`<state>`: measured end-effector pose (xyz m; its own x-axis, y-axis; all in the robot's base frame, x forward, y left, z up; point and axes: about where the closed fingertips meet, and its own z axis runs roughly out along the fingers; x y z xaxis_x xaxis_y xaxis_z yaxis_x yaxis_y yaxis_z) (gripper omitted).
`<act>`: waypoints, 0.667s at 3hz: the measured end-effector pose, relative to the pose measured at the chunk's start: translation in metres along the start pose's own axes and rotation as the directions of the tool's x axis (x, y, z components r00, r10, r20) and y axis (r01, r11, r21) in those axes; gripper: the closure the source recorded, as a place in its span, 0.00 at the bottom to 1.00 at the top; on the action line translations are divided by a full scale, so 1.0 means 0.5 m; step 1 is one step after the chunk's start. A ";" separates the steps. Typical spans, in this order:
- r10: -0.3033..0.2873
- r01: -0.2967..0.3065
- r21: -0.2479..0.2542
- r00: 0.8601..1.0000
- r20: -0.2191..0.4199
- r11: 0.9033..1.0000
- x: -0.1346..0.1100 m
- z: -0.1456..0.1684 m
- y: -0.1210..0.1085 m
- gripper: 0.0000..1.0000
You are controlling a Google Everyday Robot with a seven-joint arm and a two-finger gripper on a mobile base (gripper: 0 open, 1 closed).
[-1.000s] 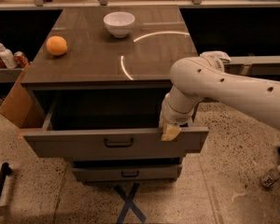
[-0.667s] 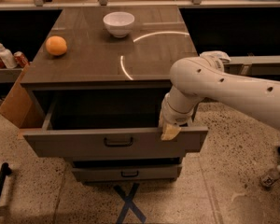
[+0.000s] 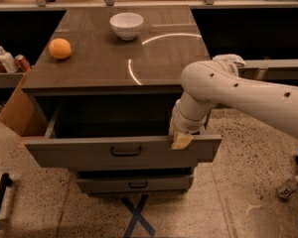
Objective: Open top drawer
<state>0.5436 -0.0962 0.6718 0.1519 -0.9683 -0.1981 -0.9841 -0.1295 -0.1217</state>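
Observation:
The top drawer [image 3: 79, 152] is pulled far out from the grey-brown cabinet. Its long flat front faces me, with a small dark handle [image 3: 126, 151] at its centre, and its inside looks dark. My gripper [image 3: 181, 140] hangs from the white arm at the right part of the drawer front's top edge. Its yellowish tip rests over that edge, well to the right of the handle. A narrower drawer front [image 3: 134, 183] with a like handle shows below.
An orange [image 3: 60, 48] and a white bowl [image 3: 126, 25] sit on the cabinet top [image 3: 154, 63]. A cardboard box [image 3: 16, 110] leans at the cabinet's left side. Bottles and cans [image 3: 5, 61] stand on a shelf at the left. A blue tape cross [image 3: 136, 214] marks the floor.

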 end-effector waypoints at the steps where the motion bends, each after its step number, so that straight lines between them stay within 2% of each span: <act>1: 0.000 0.000 0.000 1.000 0.000 1.000 0.000 0.000 0.000 0.11; 2: -0.001 0.001 -0.002 1.000 0.000 1.000 0.000 0.002 0.001 0.00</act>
<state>0.5431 -0.0959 0.6709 0.1527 -0.9683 -0.1978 -0.9842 -0.1307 -0.1199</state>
